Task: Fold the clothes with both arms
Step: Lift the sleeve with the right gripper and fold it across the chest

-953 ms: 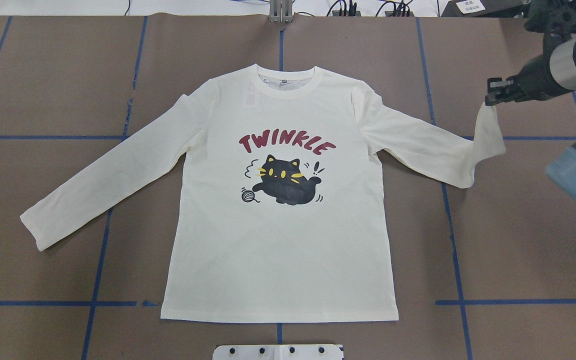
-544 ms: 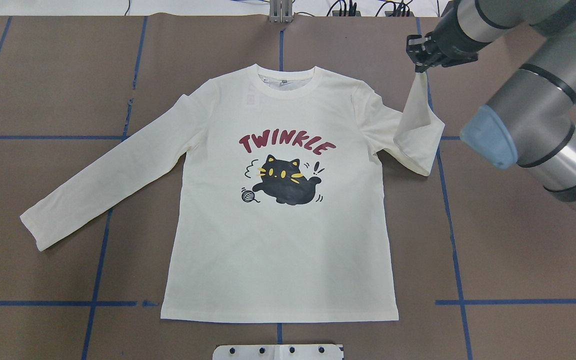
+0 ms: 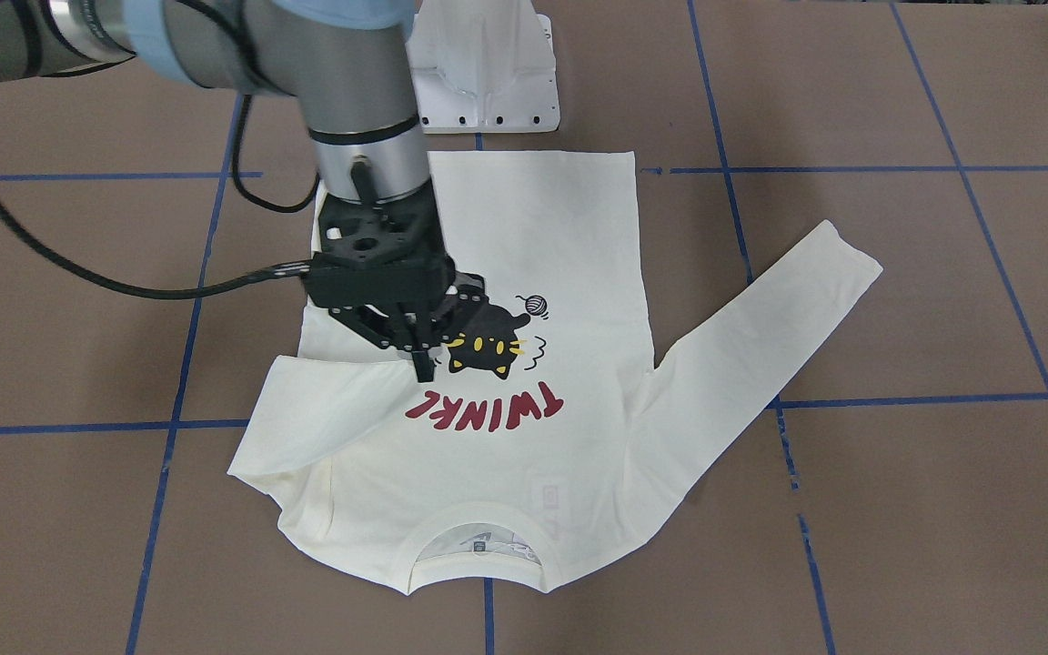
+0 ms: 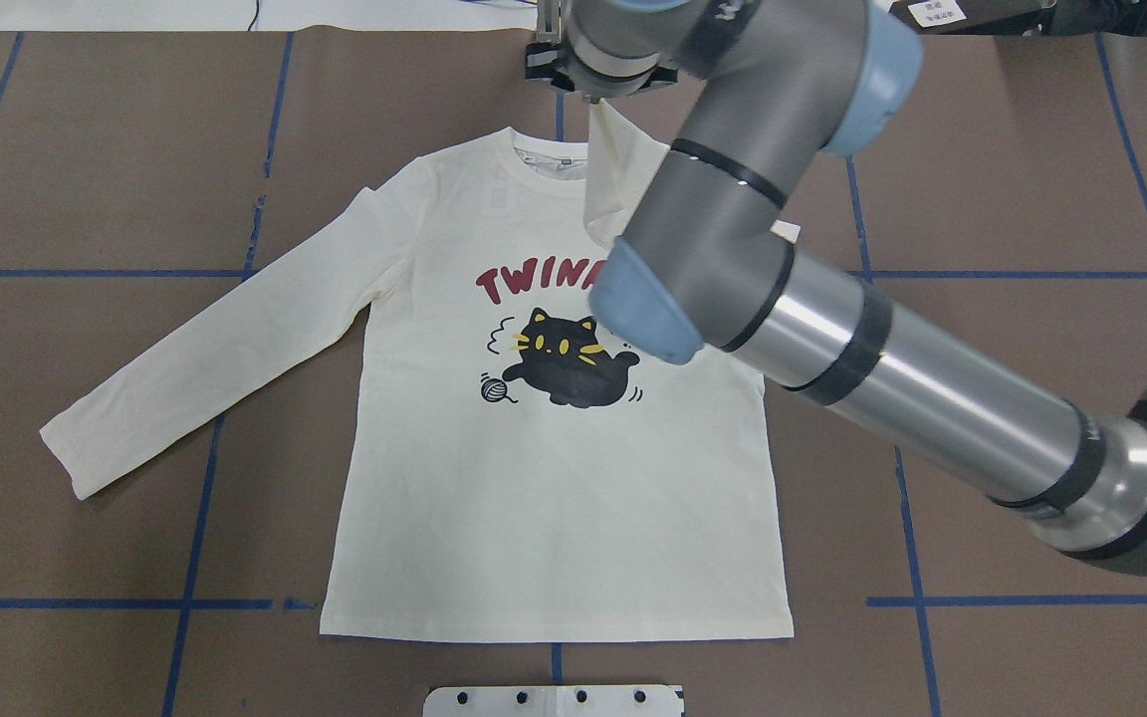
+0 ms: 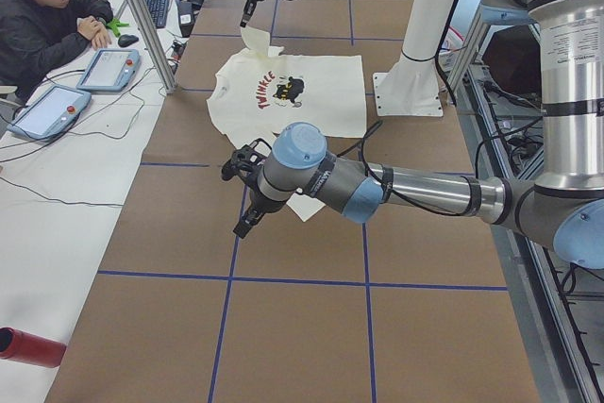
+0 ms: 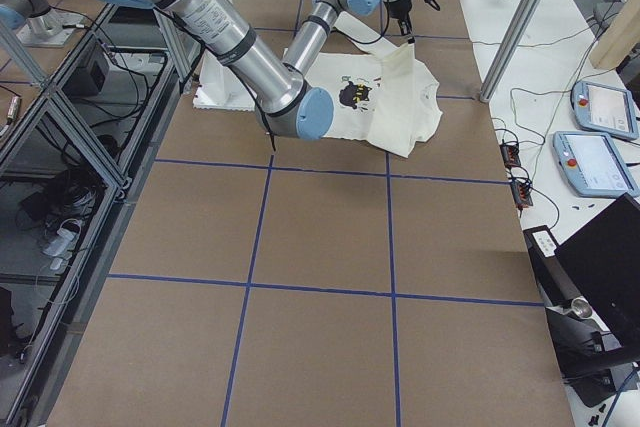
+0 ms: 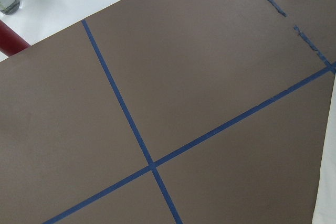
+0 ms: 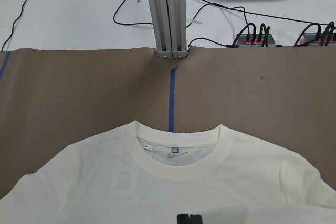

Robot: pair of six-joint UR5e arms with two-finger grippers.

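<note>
The cream T-shirt (image 4: 534, 498) lies print-up on the brown table, and also shows in the front view (image 3: 533, 227) and the right wrist view (image 8: 105, 182). My right gripper (image 3: 421, 371) is shut on the cuff of the shirt's right sleeve (image 3: 324, 409). It holds the cuff above the chest by the "TWINKLE" lettering. From overhead the right gripper (image 4: 594, 98) is over the collar with the sleeve (image 4: 608, 164) hanging from it. The left sleeve (image 4: 205, 349) lies flat and stretched out. My left gripper (image 5: 242, 226) shows only in the left side view, near the left cuff; I cannot tell if it is open.
The white pedestal base (image 3: 488, 73) stands at the hem end. An aluminium post (image 8: 168, 14) and cables stand past the collar. An operator (image 5: 47, 16) sits at the side desk with pendants. A red bottle (image 5: 28, 346) lies off the table's end.
My right gripper has carried the sleeve cuff from the far right leftwards to above the collar and chest. The sleeve now folds over the shirt. The body and left sleeve have not moved.
</note>
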